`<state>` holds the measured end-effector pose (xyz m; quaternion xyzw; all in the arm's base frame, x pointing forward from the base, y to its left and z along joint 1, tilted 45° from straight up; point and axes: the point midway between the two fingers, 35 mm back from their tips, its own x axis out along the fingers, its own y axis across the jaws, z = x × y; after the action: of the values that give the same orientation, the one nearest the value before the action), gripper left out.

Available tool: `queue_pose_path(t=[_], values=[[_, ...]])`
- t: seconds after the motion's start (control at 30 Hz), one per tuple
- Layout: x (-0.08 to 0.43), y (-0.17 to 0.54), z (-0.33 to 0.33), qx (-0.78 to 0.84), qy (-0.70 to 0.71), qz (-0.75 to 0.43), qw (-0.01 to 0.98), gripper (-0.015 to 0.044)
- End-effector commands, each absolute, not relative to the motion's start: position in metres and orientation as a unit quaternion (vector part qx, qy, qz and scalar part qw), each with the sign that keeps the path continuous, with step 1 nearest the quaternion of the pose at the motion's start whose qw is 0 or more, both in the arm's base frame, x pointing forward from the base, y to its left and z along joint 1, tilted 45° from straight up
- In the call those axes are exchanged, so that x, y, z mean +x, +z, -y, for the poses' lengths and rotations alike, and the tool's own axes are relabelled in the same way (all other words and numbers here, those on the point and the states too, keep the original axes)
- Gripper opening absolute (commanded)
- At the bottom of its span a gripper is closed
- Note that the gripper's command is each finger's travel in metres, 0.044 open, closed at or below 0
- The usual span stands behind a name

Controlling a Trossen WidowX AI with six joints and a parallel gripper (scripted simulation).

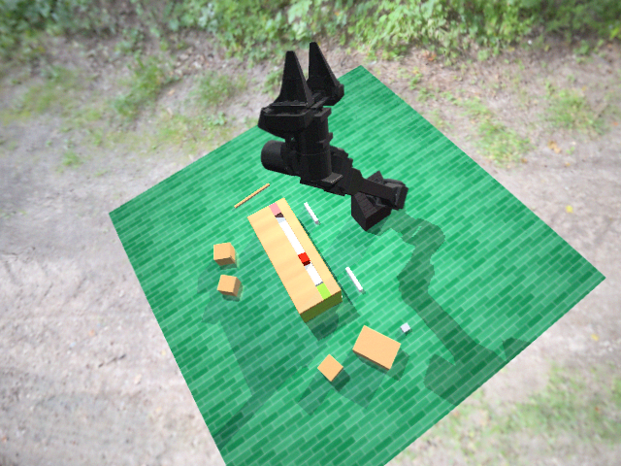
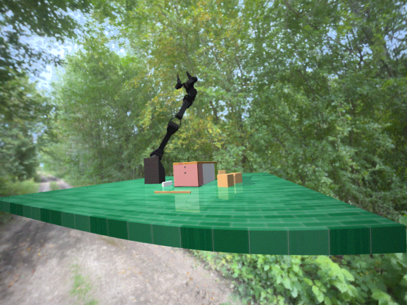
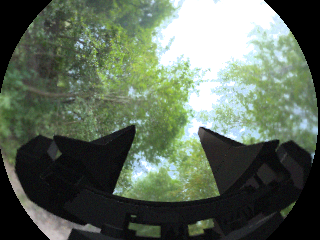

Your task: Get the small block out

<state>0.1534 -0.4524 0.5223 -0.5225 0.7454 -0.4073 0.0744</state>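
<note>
One green brick-patterned counter (image 1: 451, 211) sits among trees; the box (image 1: 293, 258) lies at its centre, my fingers (image 1: 307, 75) spread wide and empty toward twelve o'clock.

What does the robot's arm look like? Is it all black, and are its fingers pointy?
Yes, the arm is plain black all over, built from chunky, blocky links on a dark box-shaped base. One joint has a round, barrel-like part. The pincer has two fingers shaped like pointed wedges, wide at the bottom and sharp at the tip. No cables, stickers or markings show.
</note>
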Motion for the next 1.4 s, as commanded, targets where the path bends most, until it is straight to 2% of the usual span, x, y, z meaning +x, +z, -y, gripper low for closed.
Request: queue_pose_path(t=[0.0,0.1,0.3,0.63,0.73,1.03,1.23,1.37], values=[[0.152,0.523,0.452,-0.522,-0.408,-0.745,0.074,0.04],[0.134,0.536,0.447,-0.511,-0.424,-0.745,0.061,0.04],[0.055,0.588,0.411,-0.461,-0.489,-0.741,-0.004,0.04],[-0.059,0.662,0.298,-0.355,-0.58,-0.718,-0.15,0.04],[-0.06,0.677,0.269,-0.361,-0.585,-0.699,-0.195,0.04],[-0.106,0.704,0.121,-0.225,-0.622,-0.667,-0.343,0.04],[-0.101,0.702,0.016,-0.144,-0.641,-0.617,-0.433,0.04],[-0.09,0.698,-0.026,-0.107,-0.639,-0.596,-0.474,0.04]])
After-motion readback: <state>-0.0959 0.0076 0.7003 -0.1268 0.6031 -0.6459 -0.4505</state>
